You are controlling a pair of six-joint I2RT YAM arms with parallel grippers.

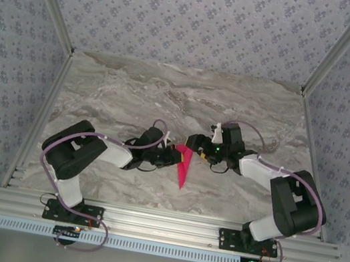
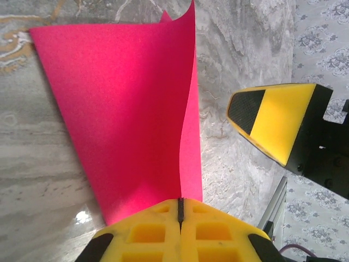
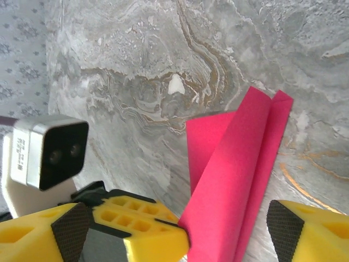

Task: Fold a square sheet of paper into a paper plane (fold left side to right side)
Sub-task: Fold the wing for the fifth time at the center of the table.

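Note:
The magenta-pink sheet of paper (image 1: 184,168) is folded into a slim dart shape, its point toward the near table edge. My left gripper (image 1: 173,154) is shut on its upper edge. In the left wrist view the yellow fingertips (image 2: 163,215) pinch the paper (image 2: 125,109), whose two layers gape apart a little. My right gripper (image 1: 194,145) stands open just right of the paper's wide end. In the right wrist view its pads (image 3: 70,236) straddle the paper (image 3: 240,174) without touching it.
The grey marble table (image 1: 167,96) is bordered by an aluminium frame rail (image 1: 158,226) at the near edge. Patterned walls enclose the sides and back. The left wrist camera (image 3: 49,153) shows close to my right gripper's left finger.

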